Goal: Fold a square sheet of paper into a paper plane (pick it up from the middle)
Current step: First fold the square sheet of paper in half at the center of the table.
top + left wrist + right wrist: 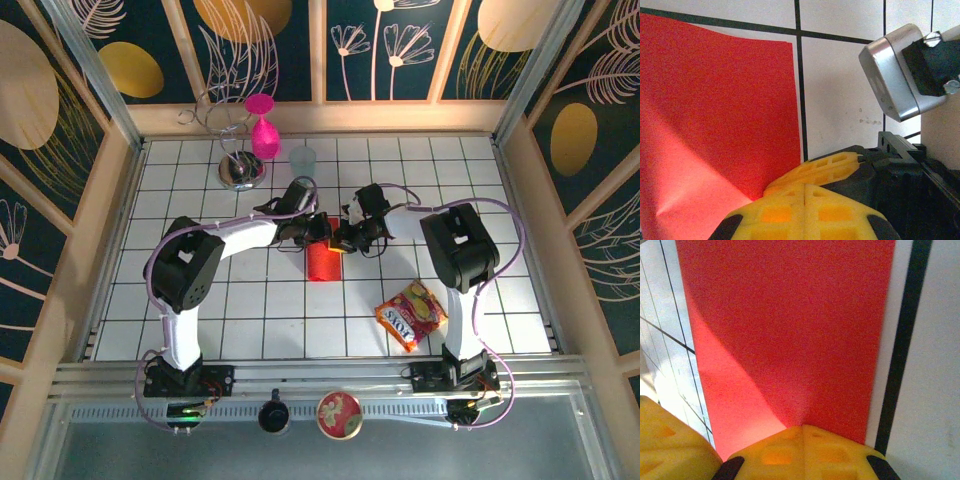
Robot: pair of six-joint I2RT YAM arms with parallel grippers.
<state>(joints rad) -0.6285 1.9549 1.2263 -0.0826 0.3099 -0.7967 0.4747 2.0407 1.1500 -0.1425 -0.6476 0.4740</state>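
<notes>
The thin bright red matte paper sheet (322, 262) shows as a narrow strip at the middle of the white gridded counter (250, 320), with its long axis running near to far. The left tool (316, 232) and the right tool (341, 240) are both clamped near its middle.

A white, black-gridded tabletop (300, 320) sits brightly lit inside wood-framed dark floral wall panels (400, 50).
</notes>
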